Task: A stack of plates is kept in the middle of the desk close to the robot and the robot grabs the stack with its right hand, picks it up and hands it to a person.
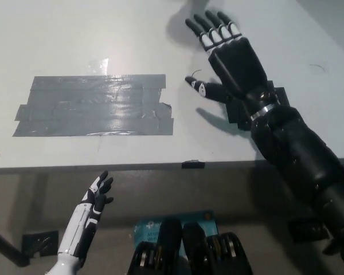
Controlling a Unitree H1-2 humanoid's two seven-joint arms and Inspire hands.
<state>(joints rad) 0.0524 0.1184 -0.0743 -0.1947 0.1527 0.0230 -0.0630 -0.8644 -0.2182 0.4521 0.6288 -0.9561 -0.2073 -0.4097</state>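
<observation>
A pale white desk [74, 34] filled the upper part of the view, its near edge running straight across the picture. A wide patch of grey tape [94, 106], made of several overlapping strips, lay flat on the desk toward the left, its surface wrinkled and catching glare. A second, darker patch of tape [241, 112] showed on the right side of the desk, mostly hidden. A small dark clip or tab [193, 164] sat on the desk's front edge near the middle. Below the desk, a teal item with white print [146, 227] lay on the floor, partly covered. A dark bracket [37, 243] sat on the floor at lower left.
</observation>
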